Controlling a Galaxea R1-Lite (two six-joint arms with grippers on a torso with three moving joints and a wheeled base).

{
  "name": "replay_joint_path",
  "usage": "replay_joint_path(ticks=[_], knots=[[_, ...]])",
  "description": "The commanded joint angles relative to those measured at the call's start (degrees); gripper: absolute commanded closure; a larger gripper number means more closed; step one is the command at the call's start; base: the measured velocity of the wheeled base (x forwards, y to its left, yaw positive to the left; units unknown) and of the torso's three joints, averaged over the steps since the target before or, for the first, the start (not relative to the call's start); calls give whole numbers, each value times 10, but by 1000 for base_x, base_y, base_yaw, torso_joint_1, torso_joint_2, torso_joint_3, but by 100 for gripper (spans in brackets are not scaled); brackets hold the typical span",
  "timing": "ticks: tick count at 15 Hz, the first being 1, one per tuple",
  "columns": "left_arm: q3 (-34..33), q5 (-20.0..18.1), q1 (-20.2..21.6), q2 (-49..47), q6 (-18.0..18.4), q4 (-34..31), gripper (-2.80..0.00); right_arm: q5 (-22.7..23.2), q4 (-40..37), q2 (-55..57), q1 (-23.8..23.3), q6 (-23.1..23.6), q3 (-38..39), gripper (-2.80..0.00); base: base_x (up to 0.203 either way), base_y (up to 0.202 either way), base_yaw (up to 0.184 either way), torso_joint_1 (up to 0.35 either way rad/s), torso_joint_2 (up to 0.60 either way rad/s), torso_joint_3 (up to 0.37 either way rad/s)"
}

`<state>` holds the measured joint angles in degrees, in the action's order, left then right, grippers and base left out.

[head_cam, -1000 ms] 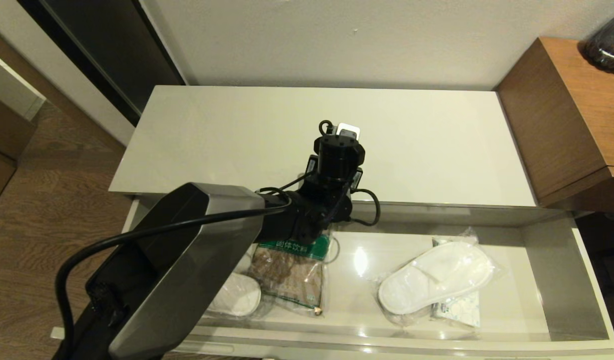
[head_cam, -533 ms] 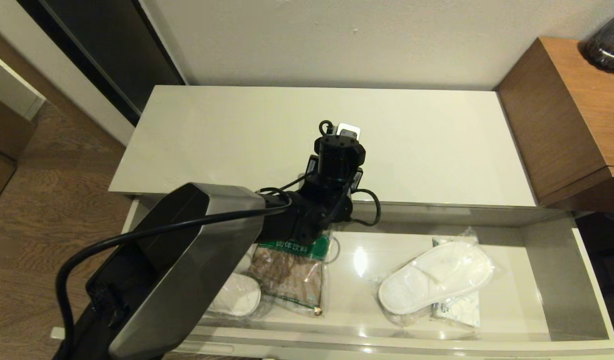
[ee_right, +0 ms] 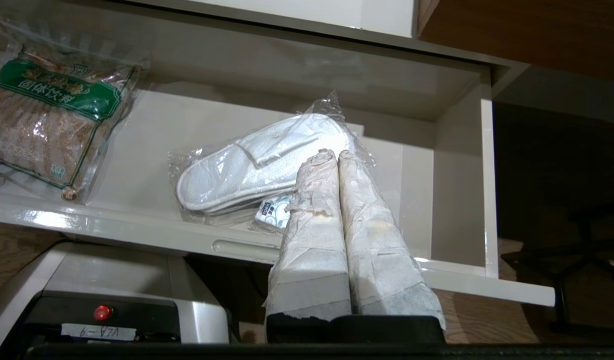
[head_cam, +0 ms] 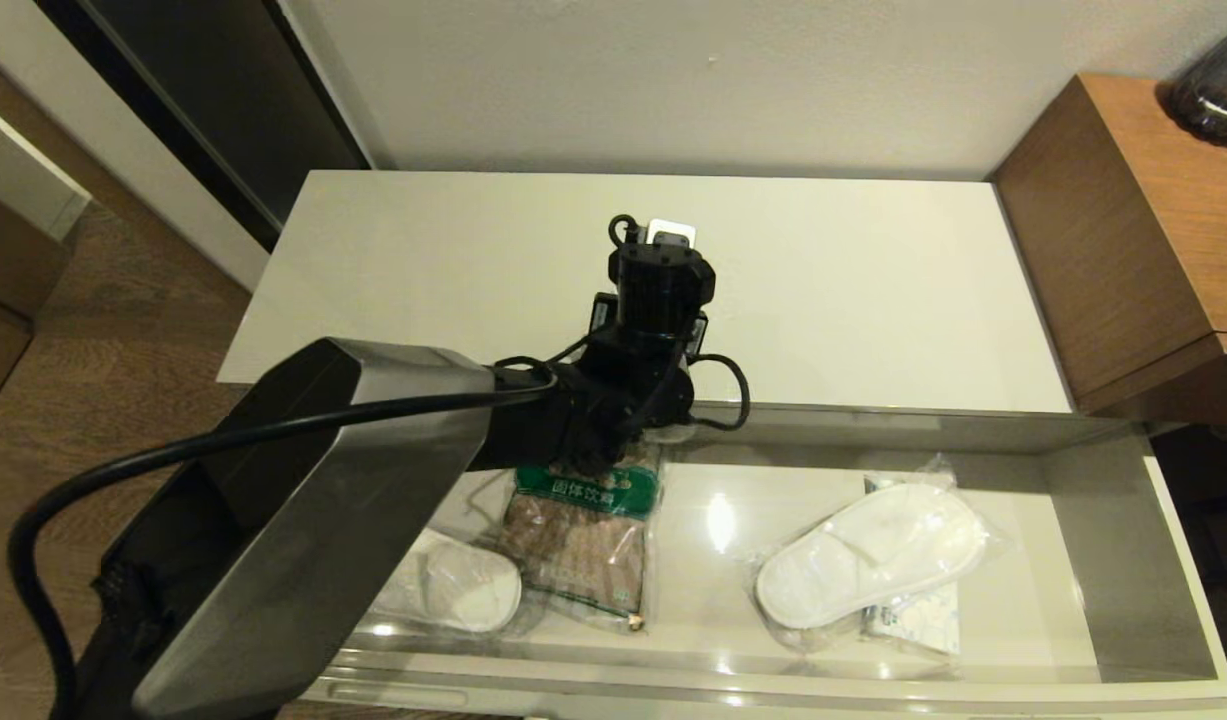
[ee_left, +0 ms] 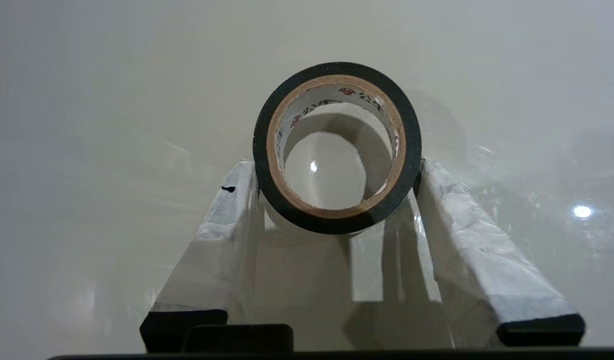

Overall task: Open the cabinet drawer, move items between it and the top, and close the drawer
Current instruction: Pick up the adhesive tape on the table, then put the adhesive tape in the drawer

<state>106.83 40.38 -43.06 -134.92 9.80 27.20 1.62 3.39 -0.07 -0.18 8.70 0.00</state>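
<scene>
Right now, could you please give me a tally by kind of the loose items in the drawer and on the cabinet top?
Slipper pairs in clear bags: 2
Black tape roll: 1
Brown bag with green label: 1
Flat white packet: 1
Total: 5

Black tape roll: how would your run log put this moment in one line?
left gripper holding tape roll over cabinet top | drawer open | right gripper shut, parked

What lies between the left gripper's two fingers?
The black tape roll, held just above the cream cabinet top between the left gripper's fingers; the left wrist view shows it. The head view hides it behind the arm.
</scene>
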Motion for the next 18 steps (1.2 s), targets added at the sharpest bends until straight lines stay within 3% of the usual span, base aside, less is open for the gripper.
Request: replay_joint_path(ticks=[1, 5, 9, 12, 15, 18], knots=[[-10, 4, -1, 19, -4, 2, 0, 0, 0, 1, 0, 0, 0, 0, 0, 0, 0, 0, 0, 0], [-170, 15, -4, 121, -35, 1, 0, 0, 0, 1, 0, 0, 0, 0, 0, 0, 0, 0, 0, 0], [-392, 14, 31, 257, -82, -4, 0, 0, 0, 1, 0, 0, 0, 0, 0, 0, 0, 0, 0, 0], [-512, 10, 64, 368, -111, -13, 0, 0, 0, 1, 0, 0, 0, 0, 0, 0, 0, 0, 0, 0], [-623, -25, 83, 416, -178, -38, 0, 0, 0, 1, 0, 0, 0, 0, 0, 0, 0, 0, 0, 0], [-659, -71, 101, 403, -226, -36, 0, 0, 0, 1, 0, 0, 0, 0, 0, 0, 0, 0, 0, 0]])
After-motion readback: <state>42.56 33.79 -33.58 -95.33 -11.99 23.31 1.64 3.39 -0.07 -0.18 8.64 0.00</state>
